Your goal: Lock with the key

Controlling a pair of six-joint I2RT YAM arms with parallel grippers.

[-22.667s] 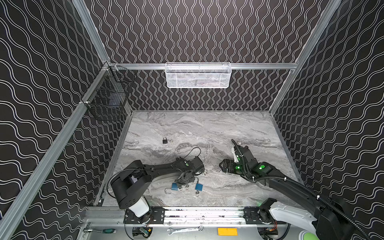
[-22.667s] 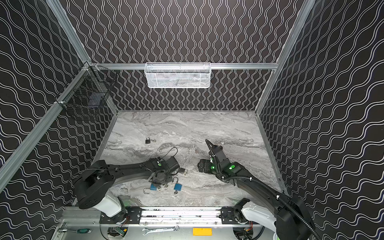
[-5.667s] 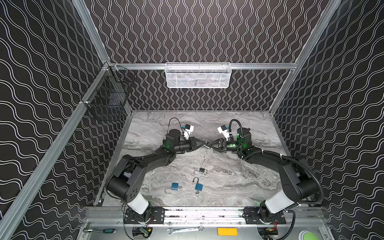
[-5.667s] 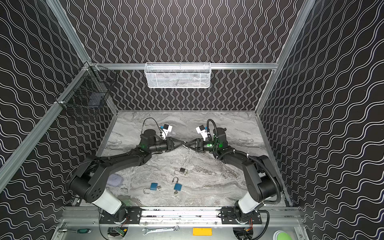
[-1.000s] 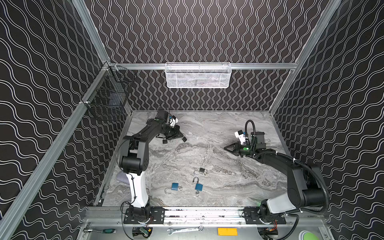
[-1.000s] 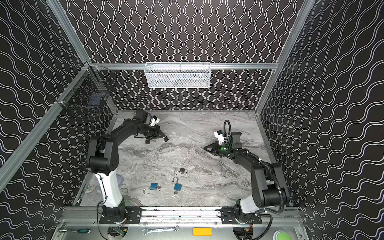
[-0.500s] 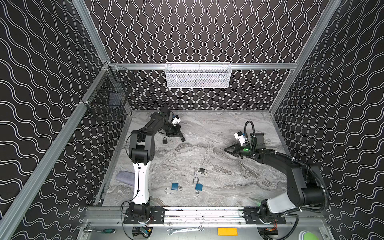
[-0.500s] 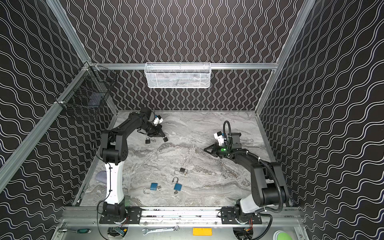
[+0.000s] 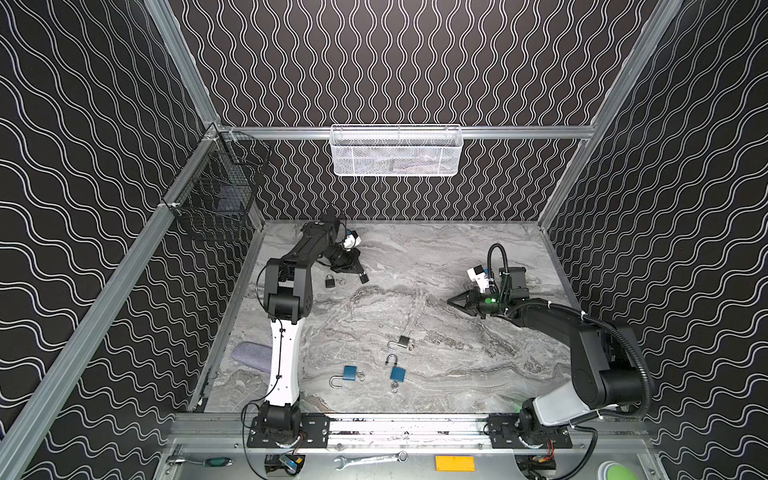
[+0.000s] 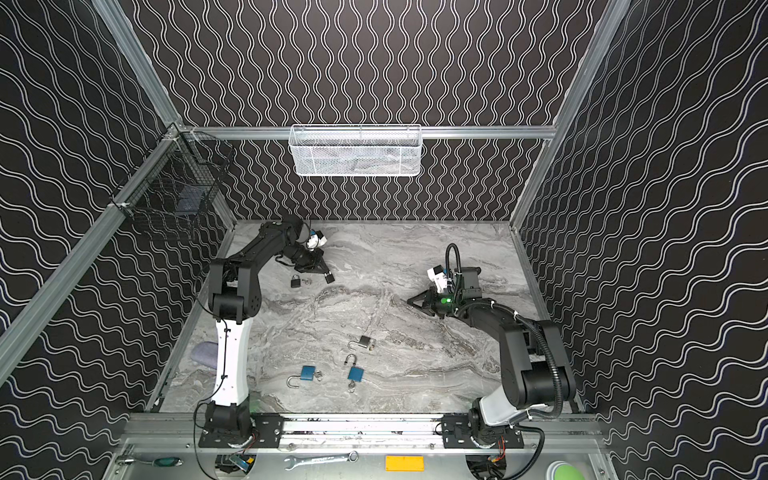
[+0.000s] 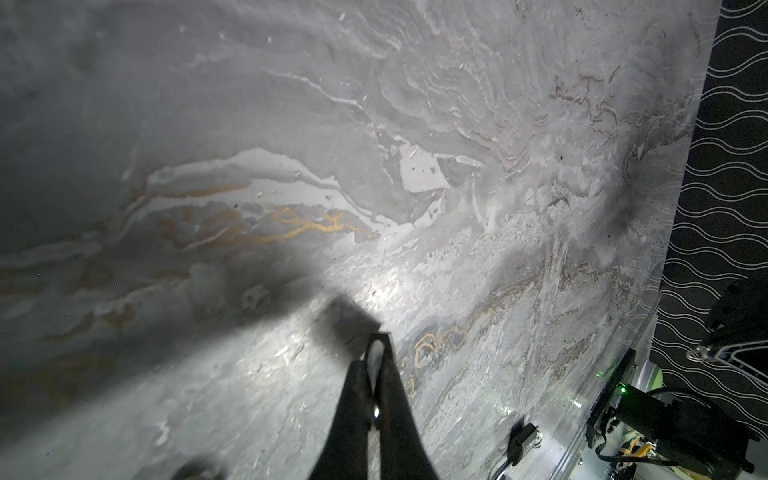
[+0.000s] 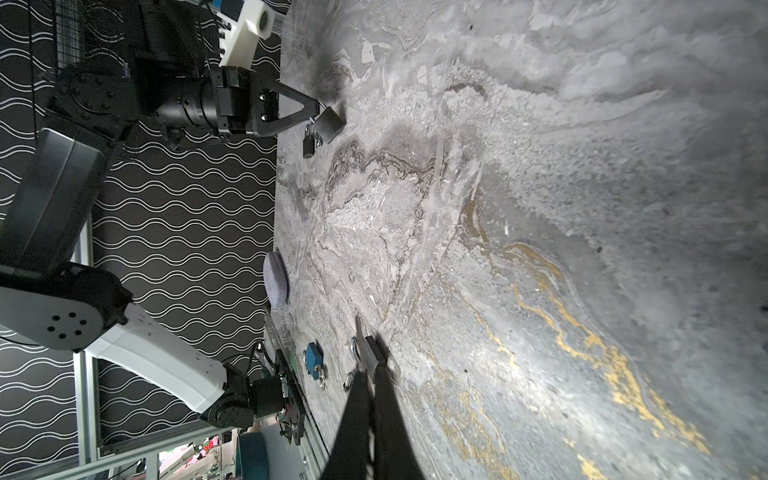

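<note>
Left gripper (image 9: pixel 359 273) clamps a black padlock (image 12: pixel 331 124) near the worktop's (image 9: pixel 436 257) far-left corner, well apart from the right gripper's (image 9: pixel 449 300) pinched key (image 12: pixel 362 343).

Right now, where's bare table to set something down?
Widest bare stretch: back right, between the right gripper and the back wall. Middle, between both grippers, is bare too. Crowded: front centre, silver lock and two blue locks; back left, left gripper holding a black lock beside a small lock.

Robot lab cell; aluminium frame (image 9: pixel 498 132), wave-patterned walls (image 9: pixel 415 62).
</note>
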